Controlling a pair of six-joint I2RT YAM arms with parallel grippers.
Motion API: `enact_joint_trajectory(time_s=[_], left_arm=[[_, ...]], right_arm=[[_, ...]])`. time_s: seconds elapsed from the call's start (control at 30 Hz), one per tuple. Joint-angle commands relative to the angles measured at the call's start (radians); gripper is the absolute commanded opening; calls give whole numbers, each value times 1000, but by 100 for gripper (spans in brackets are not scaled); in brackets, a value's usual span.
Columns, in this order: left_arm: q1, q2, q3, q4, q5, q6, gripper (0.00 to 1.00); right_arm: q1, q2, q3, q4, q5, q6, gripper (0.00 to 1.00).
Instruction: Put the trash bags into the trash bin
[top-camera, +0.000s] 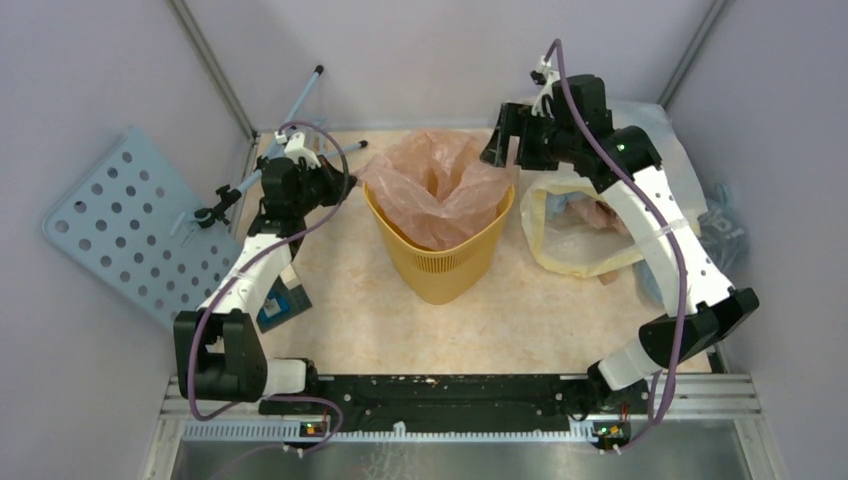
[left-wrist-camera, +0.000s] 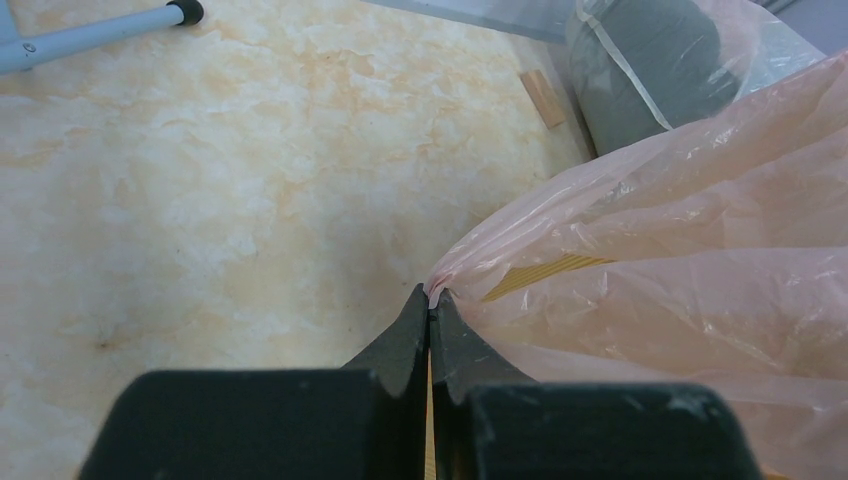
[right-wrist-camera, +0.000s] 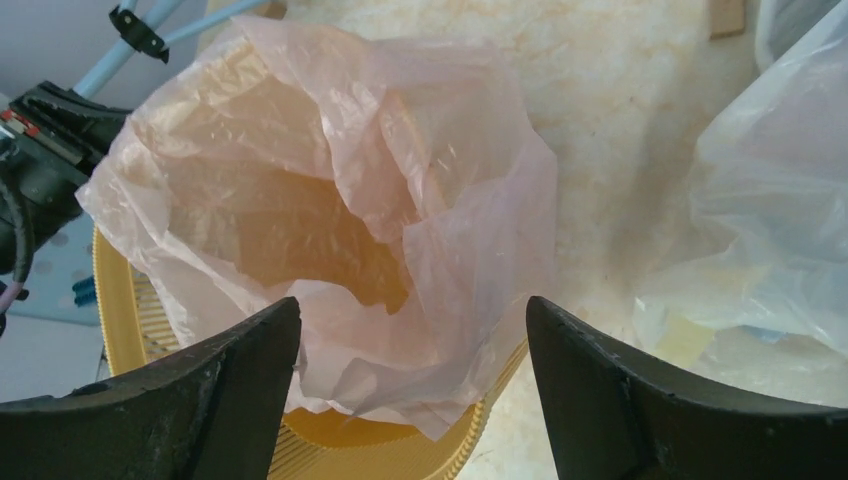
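on the table (top-camera: 350, 320), near its middle, the bin (top-camera: 440, 265) stood upright with the bag (top-camera: 430, 190) sitting in its mouth. the pink film was loosely crumpled and rose well above the rim, open at the top, and it was not folded over the rim anywhere that showed. its lower part hung down inside the bin (how deep could not be told through the folds).

the left gripper (left-wrist-camera: 432, 296) was pressed together on the bag's left edge, with a small tuck of film nipped between its tips. it sat just outside the bin's left rim, and the film ran from the tips toward the bin.

the right gripper (right-wrist-camera: 412, 305) hung over the bin's far right side with its jaws spread wide, looking down on the bag. it held nothing; whether a finger brushed the film could not be told.

just right of the bin lay a big whitish sack (top-camera: 580, 225), its mouth open, with the right arm reaching over it. a grey bag (top-camera: 722, 230) sat beyond the sack by the right wall. a pale blue holed panel (top-camera: 120, 230) leaned at the left, off the table, and thin blue rods (top-camera: 300, 100) crossed the far left corner
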Motion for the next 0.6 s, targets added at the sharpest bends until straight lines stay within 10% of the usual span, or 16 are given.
enact_joint_trajectory(time_s=[0.0, 0.57], left_arm=[[8, -30, 10, 24, 0, 15, 0], [24, -32, 16, -1, -25, 50, 0]], right_arm=[[-3, -79, -33, 59, -46, 70, 79], [-30, -186, -152, 5, 251, -12, 7]])
